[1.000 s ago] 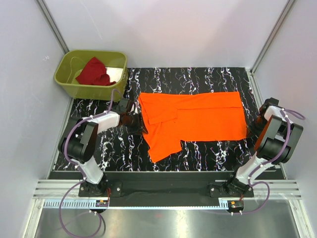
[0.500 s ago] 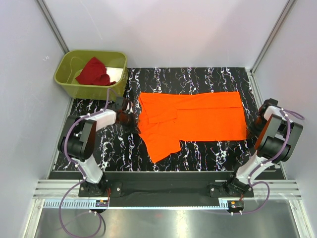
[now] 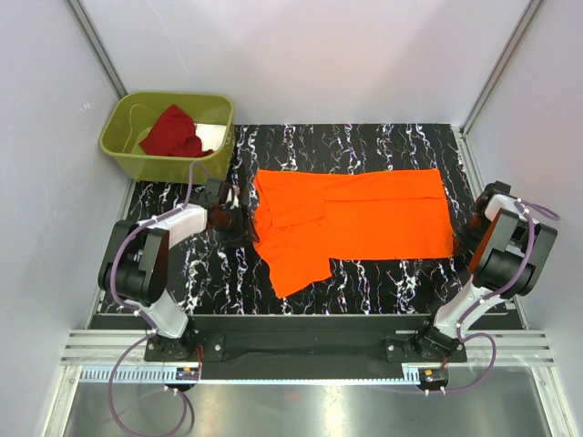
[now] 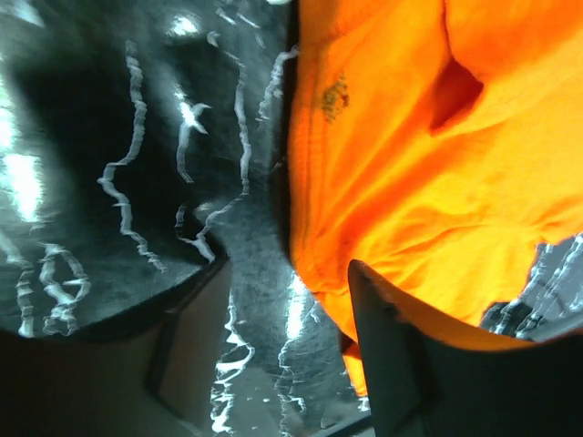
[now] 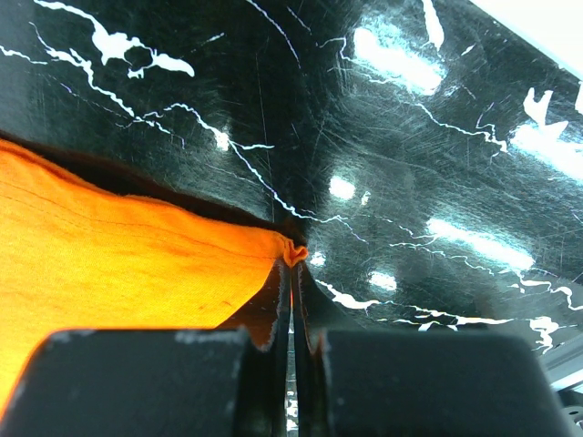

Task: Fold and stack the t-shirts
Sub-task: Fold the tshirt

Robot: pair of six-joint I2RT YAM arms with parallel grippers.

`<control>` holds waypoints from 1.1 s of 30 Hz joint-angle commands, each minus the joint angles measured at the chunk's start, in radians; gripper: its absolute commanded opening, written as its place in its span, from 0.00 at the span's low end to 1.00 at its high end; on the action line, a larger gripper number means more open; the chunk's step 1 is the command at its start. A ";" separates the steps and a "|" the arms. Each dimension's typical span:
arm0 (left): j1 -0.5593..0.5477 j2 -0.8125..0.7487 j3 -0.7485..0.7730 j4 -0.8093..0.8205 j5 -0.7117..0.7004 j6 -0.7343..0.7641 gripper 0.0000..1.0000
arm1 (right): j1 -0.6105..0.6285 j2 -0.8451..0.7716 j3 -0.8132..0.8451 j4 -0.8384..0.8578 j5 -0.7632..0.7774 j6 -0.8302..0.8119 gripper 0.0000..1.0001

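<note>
Step in hand, as judged: folding the orange t-shirt (image 3: 364,214), which lies spread on the bench (image 3: 364,141). The right tool (image 5: 291,273) is closed on the shirt's near right corner. The left tool (image 4: 287,282) stands open astride the shirt's left edge; the next move calls for closing there. The dark red t-shirt (image 3: 173,132) lies crumpled in the bin (image 3: 123,155). From above, both tool tips are hard to make out.

Orange shirt (image 3: 364,214) sprawls across the middle of the table (image 3: 383,278), with bare marble open along its near edge. Green bin (image 3: 159,167) blocks the far-left corner, and the right wall (image 3: 547,137) hems that side in.
</note>
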 commanded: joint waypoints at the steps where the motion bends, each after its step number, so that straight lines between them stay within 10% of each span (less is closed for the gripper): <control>1: 0.010 -0.015 0.050 -0.021 -0.089 0.053 0.62 | -0.005 0.026 0.009 -0.012 0.020 -0.013 0.00; 16: 0.012 0.284 0.359 -0.023 -0.100 0.055 0.42 | -0.005 0.046 0.021 -0.001 -0.023 -0.013 0.00; 22: 0.030 0.290 0.371 -0.050 -0.175 0.047 0.00 | -0.005 0.053 0.012 -0.007 -0.002 -0.007 0.00; 31: 0.045 0.264 0.353 -0.084 -0.284 0.081 0.00 | -0.005 0.059 0.011 -0.009 0.011 -0.001 0.00; 33: 0.045 0.261 0.354 -0.086 -0.281 0.084 0.14 | -0.005 0.059 0.009 -0.009 0.009 -0.002 0.00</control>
